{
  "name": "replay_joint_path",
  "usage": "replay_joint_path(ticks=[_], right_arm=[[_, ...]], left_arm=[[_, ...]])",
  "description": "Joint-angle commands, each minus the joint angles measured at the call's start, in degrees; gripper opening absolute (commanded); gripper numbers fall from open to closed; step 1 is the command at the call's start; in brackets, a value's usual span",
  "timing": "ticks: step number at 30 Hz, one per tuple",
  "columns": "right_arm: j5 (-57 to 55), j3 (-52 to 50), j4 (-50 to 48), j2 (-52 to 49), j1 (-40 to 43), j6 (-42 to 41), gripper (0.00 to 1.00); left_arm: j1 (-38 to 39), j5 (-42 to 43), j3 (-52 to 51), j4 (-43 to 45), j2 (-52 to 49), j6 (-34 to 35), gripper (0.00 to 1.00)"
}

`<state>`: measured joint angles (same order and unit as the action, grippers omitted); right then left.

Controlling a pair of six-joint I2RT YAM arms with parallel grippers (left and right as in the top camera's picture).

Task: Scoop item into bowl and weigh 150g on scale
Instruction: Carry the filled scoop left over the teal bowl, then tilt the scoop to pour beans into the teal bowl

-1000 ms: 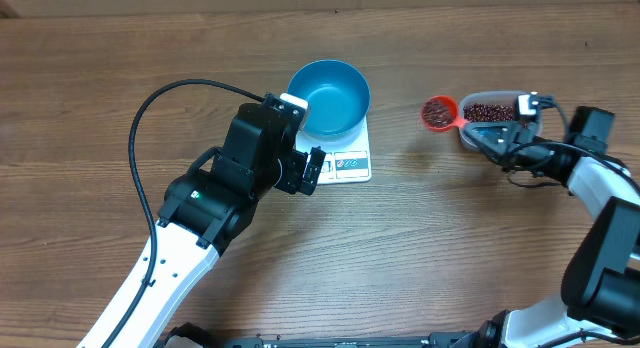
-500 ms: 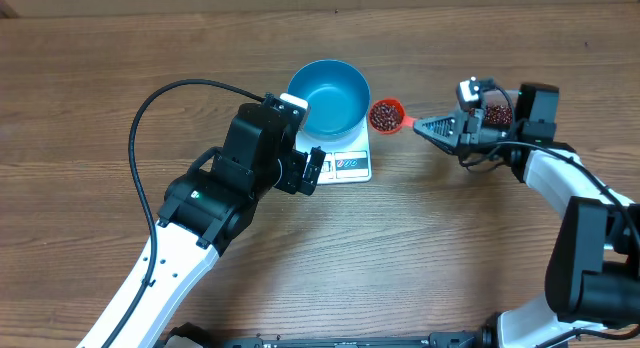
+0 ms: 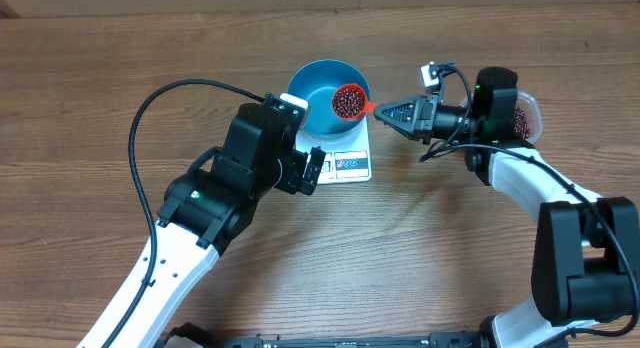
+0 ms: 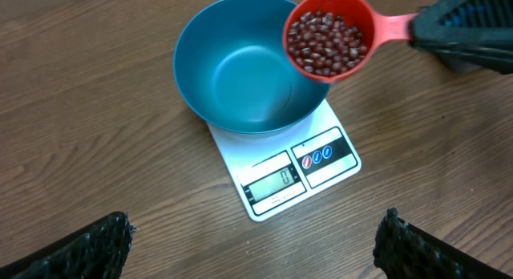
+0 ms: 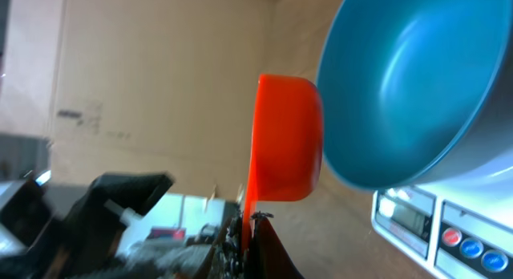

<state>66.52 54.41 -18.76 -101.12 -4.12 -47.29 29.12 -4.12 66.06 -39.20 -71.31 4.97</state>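
Bright-blue bowl (image 4: 232,78), white scale (image 4: 240,151) with blue-marked buttons (image 4: 317,156), red scoop (image 4: 393,26) of dark red-brown beans (image 4: 325,42), brown wood-grain table (image 4: 80,151)

— How is the left arm (image 3: 150,278) made up?
— A white lower link is seen, topped by bulky black joint housings. A small green dot is carried on one of them. A thick black cable (image 3: 186,84) is looped out from the wrist block.
— And the left fingers (image 4: 88,247)?
— They are finished in black, with a rough studded surface.
— The right arm (image 3: 520,173)?
— White shells are joined by black housings. The right hand (image 3: 385,111) is black and tapered. A small white part (image 3: 432,73) is mounted above it, and thin black wires are strung alongside.
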Motion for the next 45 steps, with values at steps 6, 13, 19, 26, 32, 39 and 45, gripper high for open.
replay_joint_path(ticks=[6,13,19,26,32,39,45], right_arm=[[-14.14,0.39,-2.12,-0.15,-3.23,5.09,0.04],[-19.82,0.39,-2.19,-0.15,-5.73,16.06,0.04],[-22.93,0.39,-2.21,-0.15,-9.35,27.23,0.04],[-29.42,0.39,-2.62,-0.15,-11.06,31.06,0.04],[-29.66,0.39,-2.62,-0.17,-11.04,33.00,0.04],[-29.57,0.39,-0.07,-0.15,-11.04,42.56,0.04],[-29.40,0.39,1.70,-0.15,-11.04,49.53,0.04]], left_arm=[[-0.24,-0.55,1.62,0.20,0.04,-0.26,0.99],[-0.24,-0.55,1.62,0.20,0.04,-0.26,1.00],[-0.24,-0.55,1.62,0.20,0.04,-0.26,0.99],[-0.24,-0.55,1.62,0.17,0.04,-0.26,0.99],[-0.24,-0.55,1.62,0.17,0.04,-0.26,0.99],[-0.24,-0.55,1.62,0.17,0.04,-0.26,0.99],[-0.24,-0.55,1.62,0.17,0.04,-0.26,1.00]])
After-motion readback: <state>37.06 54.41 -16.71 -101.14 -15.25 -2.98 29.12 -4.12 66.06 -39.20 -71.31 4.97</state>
